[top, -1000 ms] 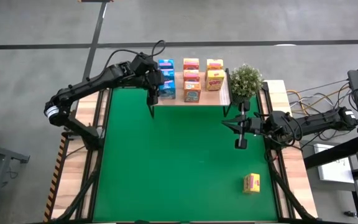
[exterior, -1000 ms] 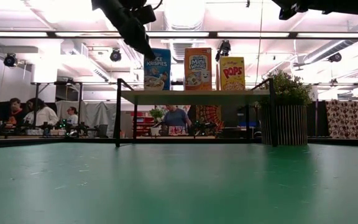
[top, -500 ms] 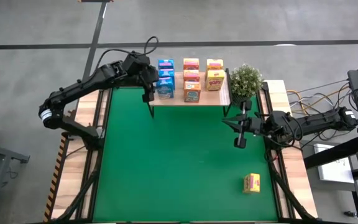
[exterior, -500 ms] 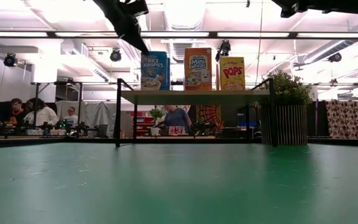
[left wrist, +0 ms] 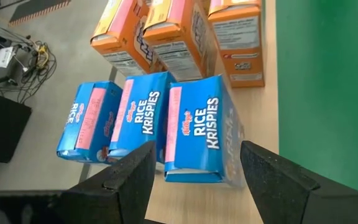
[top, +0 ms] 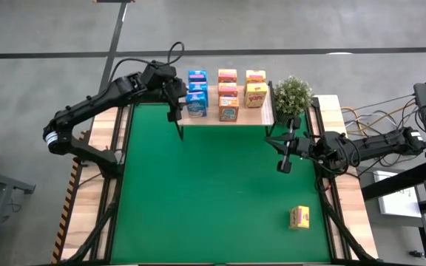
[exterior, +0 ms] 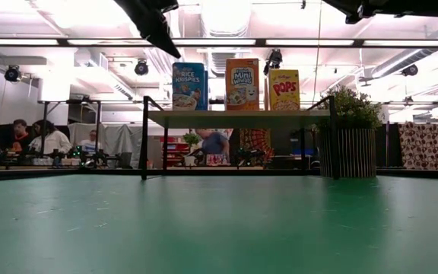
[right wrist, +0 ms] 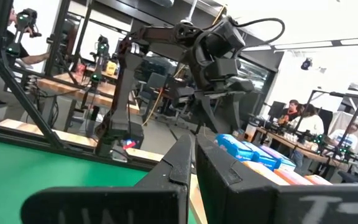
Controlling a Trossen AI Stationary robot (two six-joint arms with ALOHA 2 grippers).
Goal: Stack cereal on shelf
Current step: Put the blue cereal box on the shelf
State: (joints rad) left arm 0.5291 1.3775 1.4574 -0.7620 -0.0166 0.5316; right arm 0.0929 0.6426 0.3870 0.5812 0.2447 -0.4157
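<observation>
The left gripper [top: 174,112] hangs just off the left end of the shelf [top: 213,119], its two dark fingers [left wrist: 126,180] spread wide with nothing between them. Directly before it stand three blue Rice Krispies boxes [left wrist: 197,134] in a row running front to back, upright, printed fronts facing the open mat. Beside them are three orange-red Mini Wheats boxes [top: 228,94] in a like row, then two yellow Pops boxes [top: 254,87]. All are small rectangular cardboard cartons with glossy print. The shelf is a pale wood board on thin black metal legs. A potted plant [top: 292,96] stands at its right end. The right gripper [top: 284,164] hovers over the green mat's [top: 213,199] right edge, fingers pressed together, empty. A third yellow box [top: 299,217] lies flat on the mat near its front right corner, well apart from the shelf.
</observation>
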